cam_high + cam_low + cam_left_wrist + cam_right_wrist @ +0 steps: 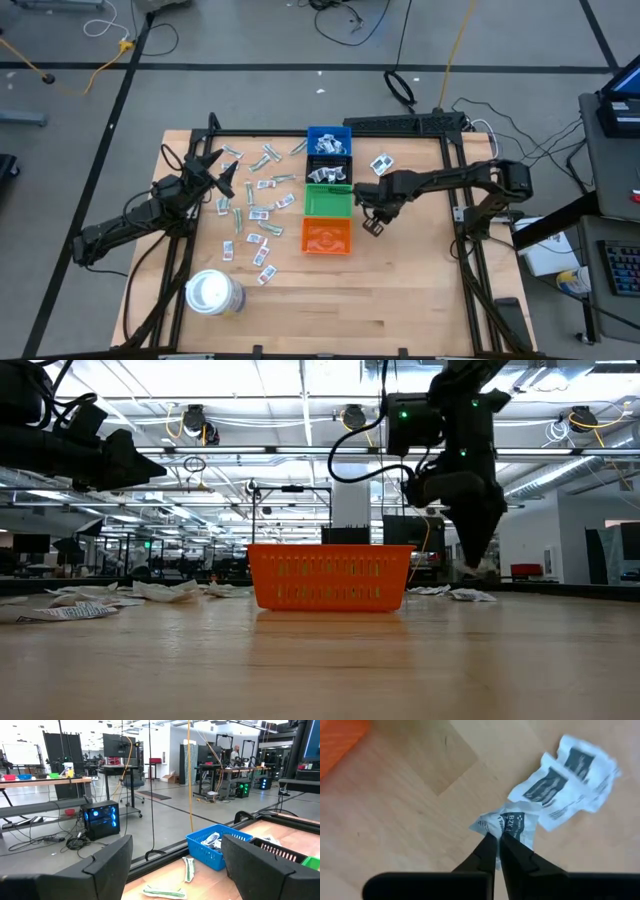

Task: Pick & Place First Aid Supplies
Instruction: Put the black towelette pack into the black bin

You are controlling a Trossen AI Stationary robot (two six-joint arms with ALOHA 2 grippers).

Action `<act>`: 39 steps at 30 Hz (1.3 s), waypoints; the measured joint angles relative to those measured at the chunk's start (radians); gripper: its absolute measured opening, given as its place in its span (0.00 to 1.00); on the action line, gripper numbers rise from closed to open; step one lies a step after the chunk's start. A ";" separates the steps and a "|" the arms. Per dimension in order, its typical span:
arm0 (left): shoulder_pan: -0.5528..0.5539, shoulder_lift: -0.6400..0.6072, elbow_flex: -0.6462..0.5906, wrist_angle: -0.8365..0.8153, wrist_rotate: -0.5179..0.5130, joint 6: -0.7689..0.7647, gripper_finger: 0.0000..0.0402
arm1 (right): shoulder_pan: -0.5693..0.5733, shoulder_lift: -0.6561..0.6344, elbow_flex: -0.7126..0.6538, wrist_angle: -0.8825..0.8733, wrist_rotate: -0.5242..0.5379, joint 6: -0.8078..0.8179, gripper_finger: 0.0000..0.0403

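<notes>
Plainly, a white packet (512,826) with dark-blue print is pinched at its edge by the right pincer (498,841), just above the surface (410,815) beside the orange bin (327,236); that grip is seen only from the right wrist. Left pincer (215,170) is held released over scattered packets.

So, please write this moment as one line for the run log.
right gripper: shut on white packet, right of orange bin | left gripper: open, waiting over scattered packets | blue bin: holds packets

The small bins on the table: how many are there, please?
4, in one column at the table's middle: the blue bin farthest back, then the black bin, then the green bin, the orange bin nearest the front. None seems hidden.
</notes>
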 joint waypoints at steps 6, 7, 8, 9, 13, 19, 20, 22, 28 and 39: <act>0.000 0.000 0.000 0.000 0.000 0.000 0.76 | -0.052 0.000 0.084 -0.130 -0.023 -0.188 0.02; 0.000 0.000 0.000 0.000 0.000 0.000 0.76 | -0.059 0.000 0.098 -0.150 -0.023 -0.218 0.02; 0.000 0.000 0.000 0.000 0.000 0.000 0.76 | -0.066 0.000 0.110 -0.165 -0.023 -0.248 0.02; 0.000 0.000 0.000 0.000 0.000 0.000 0.76 | -0.073 0.000 0.121 -0.175 -0.023 -0.277 0.02; 0.000 0.000 0.000 0.000 0.000 0.000 0.76 | -0.100 0.022 0.185 -0.206 -0.022 -0.387 0.02; 0.000 0.000 0.000 0.000 0.000 0.000 0.76 | -0.139 0.125 0.331 -0.219 -0.019 -0.563 0.02; 0.000 0.000 0.000 0.000 0.000 0.000 0.76 | -0.146 0.142 0.353 -0.222 -0.020 -0.590 0.02; 0.000 0.000 0.000 0.000 0.000 0.000 0.76 | -0.157 0.184 0.410 -0.223 -0.020 -0.639 0.02; 0.000 0.000 0.000 0.000 0.000 0.000 0.76 | -0.194 0.309 0.580 -0.230 -0.019 -0.769 0.02; 0.000 0.000 0.000 0.000 0.000 0.000 0.76 | -0.228 0.500 0.868 -0.285 -0.016 -0.841 0.02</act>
